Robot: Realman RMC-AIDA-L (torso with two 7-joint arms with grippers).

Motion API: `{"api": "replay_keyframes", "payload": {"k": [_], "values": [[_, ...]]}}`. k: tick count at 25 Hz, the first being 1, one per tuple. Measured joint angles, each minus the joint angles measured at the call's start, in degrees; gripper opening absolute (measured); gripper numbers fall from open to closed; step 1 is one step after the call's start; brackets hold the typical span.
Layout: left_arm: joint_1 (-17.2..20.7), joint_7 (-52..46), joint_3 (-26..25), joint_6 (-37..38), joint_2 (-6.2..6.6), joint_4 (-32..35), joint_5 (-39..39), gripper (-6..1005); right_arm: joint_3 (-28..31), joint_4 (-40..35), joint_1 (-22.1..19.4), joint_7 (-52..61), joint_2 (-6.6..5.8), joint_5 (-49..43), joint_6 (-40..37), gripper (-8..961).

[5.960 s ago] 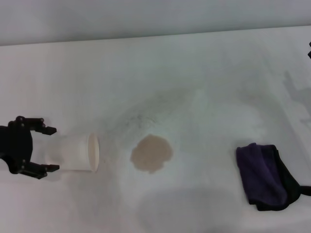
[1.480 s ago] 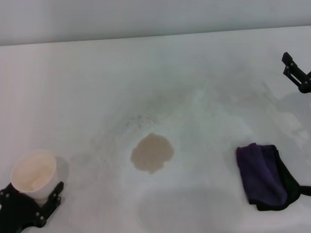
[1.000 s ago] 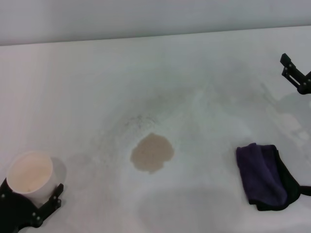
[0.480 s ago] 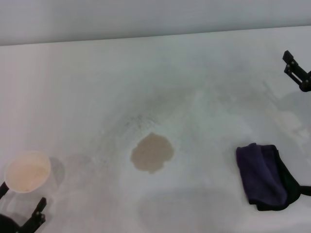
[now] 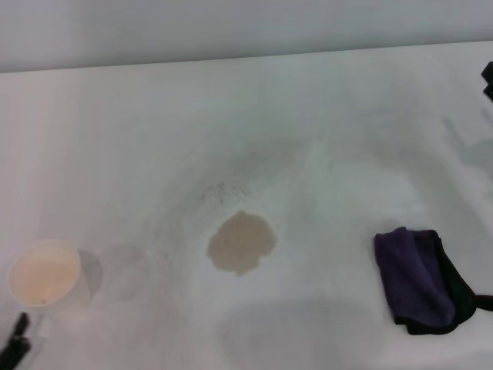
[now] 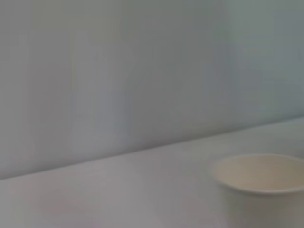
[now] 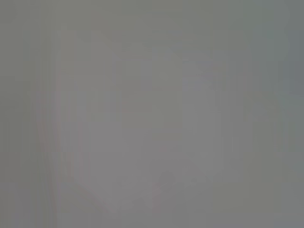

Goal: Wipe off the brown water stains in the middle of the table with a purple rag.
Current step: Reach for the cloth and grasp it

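The brown water stains form one tan blotch in the middle of the white table. The purple rag lies crumpled at the near right, with a black edge and strap, and nothing touches it. Only a dark tip of my left gripper shows at the near left corner, just in front of the white cup. Of my right gripper only a black sliver shows at the far right edge, well behind the rag. The right wrist view shows only a plain grey blur.
A white cup stands upright at the near left, with a pale tan inside; the left wrist view shows the cup close by. Faint grey speckled smears lie behind the stain.
My left gripper has let go of the cup and drawn back toward the near left corner, leaving it upright. My right gripper has slid farther toward the right edge.
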Motion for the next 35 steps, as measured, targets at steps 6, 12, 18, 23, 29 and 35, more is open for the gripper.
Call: {"api": "replay_keyframes", "payload": {"k": [6, 12, 18, 23, 29, 35], "values": [[0.82, -0.07, -0.1, 1.28, 0.19, -0.18, -8.54, 891, -3.58, -12.98, -0.92, 29.1, -0.27, -7.53, -5.63, 836], [0.43, -0.71, -0.22, 1.74, 0.29, -0.02, -17.13, 891, -6.17, -30.63, -0.27, 55.9, -0.48, -24.85, -5.5, 739], [-1.33, -3.0, -0.23, 2.23, 0.65, 1.19, -20.53, 892, -17.91, -57.19, -0.15, 84.49, -0.49, -48.59, -4.89, 695], [-1.88, -3.15, -0.22, 2.31, 0.72, 4.21, -21.44, 892, -30.34, -75.95, 1.86, 108.13, -0.36, -73.28, 0.93, 702], [-2.51, -3.14, -0.22, 2.4, 0.72, 7.23, -21.49, 891, -41.51, -80.23, 7.23, 122.05, 0.28, -88.75, 11.87, 719], [-3.48, -3.13, -0.31, 2.49, 1.0, 8.39, -22.18, 891, -49.56, -80.26, 9.74, 131.81, 0.25, -93.81, 18.59, 727]]}}
